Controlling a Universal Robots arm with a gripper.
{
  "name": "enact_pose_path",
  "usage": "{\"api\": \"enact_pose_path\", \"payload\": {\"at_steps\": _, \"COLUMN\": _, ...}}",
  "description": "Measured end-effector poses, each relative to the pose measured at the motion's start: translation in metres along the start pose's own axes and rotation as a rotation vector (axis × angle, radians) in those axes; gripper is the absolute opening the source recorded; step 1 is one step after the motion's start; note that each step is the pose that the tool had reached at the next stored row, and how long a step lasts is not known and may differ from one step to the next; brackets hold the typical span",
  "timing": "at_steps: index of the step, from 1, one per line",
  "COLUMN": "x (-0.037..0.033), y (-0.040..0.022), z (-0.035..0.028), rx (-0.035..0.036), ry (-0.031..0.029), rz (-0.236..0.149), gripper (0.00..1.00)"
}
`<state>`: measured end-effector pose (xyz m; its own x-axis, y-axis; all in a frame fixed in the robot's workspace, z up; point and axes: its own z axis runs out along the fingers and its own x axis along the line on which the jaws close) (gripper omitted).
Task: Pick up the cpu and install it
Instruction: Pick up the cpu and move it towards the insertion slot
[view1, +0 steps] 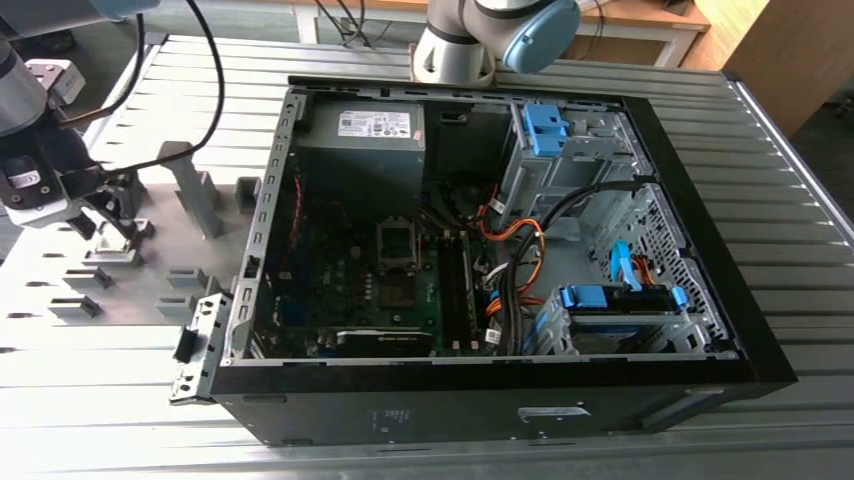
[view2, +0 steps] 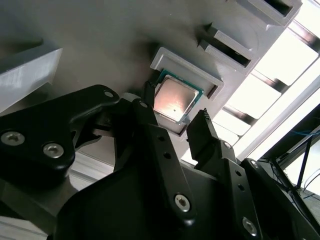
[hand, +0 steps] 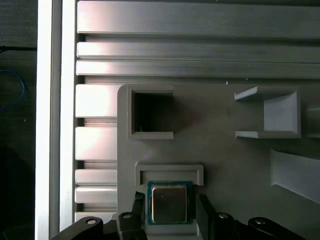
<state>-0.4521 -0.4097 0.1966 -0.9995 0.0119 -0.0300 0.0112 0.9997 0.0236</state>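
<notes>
Even light on the table (view1: 801, 250) in the exterior view, though we find the case (view1: 441, 410) dim inside; second wrist view now, glare bleaches the slats (view2: 272, 87) and gleams off the cpu (view2: 172, 100).

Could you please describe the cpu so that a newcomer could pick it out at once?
Beside the open computer case, on the exterior view's left, lies a grey plate of holder blocks. The cpu sits in a shallow holder near its edge, between the gripper's open fingers. It alone is a shiny silver square rimmed in green.
</notes>
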Motion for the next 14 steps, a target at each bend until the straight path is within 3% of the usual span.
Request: {"api": "enact_pose_path", "payload": {"at_steps": 14, "x": -0.0001, "y": -0.0003, "z": 0.0076, "rx": 0.004, "ry": 0.0003, "rz": 0.0, "gripper": 0.53}}
